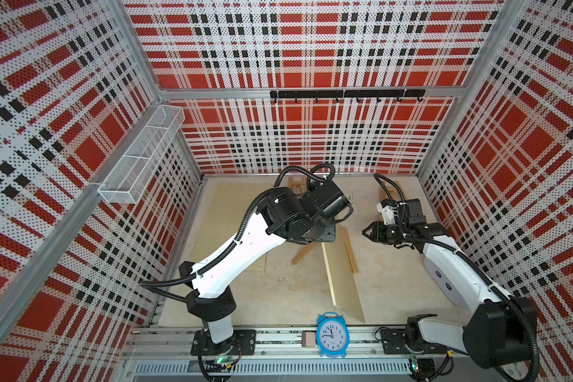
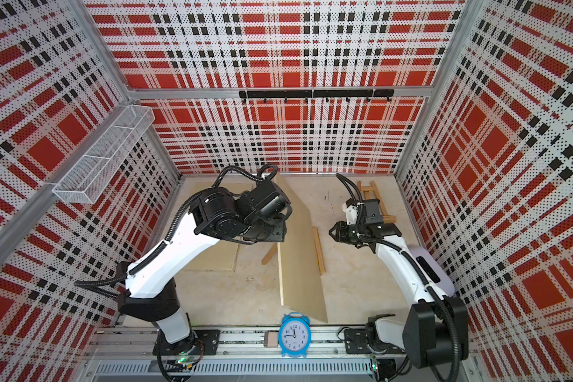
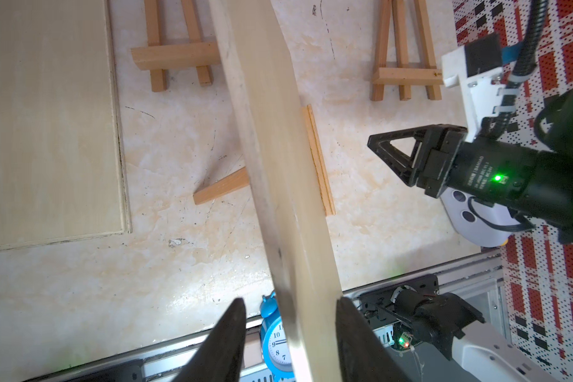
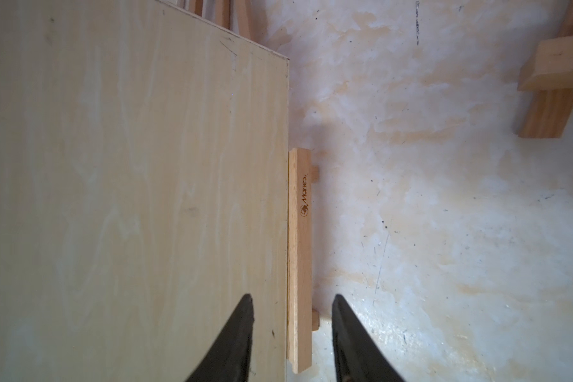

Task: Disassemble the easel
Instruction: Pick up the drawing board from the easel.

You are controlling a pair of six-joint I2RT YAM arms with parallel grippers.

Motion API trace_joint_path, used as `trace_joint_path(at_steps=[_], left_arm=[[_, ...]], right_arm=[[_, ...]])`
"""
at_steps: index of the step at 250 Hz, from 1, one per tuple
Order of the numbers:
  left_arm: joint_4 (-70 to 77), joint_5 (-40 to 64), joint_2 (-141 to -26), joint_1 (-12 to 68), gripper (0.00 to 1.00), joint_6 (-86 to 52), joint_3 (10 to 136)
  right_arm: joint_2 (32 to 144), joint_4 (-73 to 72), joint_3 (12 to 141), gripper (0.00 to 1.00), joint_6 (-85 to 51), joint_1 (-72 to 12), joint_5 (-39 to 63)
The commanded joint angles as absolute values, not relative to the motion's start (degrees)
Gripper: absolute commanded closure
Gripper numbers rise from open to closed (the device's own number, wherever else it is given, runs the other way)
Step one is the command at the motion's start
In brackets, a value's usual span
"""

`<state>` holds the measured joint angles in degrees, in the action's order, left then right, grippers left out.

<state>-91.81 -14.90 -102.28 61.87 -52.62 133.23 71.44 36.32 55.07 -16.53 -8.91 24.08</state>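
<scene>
Centre of a top view: a pale board stood tilted, apparently leaning on a small wooden easel whose ledge showed just beside it. The left gripper straddled the board's edge, jaws partly spread; whether it pinched could not be told. The right gripper hovered spread and empty over the ledge. The step in hand seemed to be taking the board off; next, a firm clamp and a clean lift.

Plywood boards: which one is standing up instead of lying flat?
The middle board, tilted up on edge with its top inside the left gripper. The other board lies flat on the table beside it.
</scene>
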Motion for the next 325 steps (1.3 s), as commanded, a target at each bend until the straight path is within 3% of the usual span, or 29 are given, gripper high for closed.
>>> trace_joint_path(at_steps=[1,55,211,325], left_arm=[[-93.4,-17.1,-103.0,61.6,0.53,-53.9,134.0],[-88.9,-14.6,-101.6,58.4,0.67,-52.5,129.5],[-86.7,-7.2,-107.0,54.9,0.68,-48.8,130.3],[-86.9,-5.5,-107.5,54.8,1.00,-49.1,131.3]], right_arm=[[69.1,35.6,56.0,0.58,-16.4,-8.7,25.8],[67.6,36.5,56.4,0.58,-16.3,-8.7,26.3],[68.4,35.5,56.9,0.58,-17.1,-8.7,26.3],[68.8,34.6,56.8,0.58,-17.3,-8.6,27.4]])
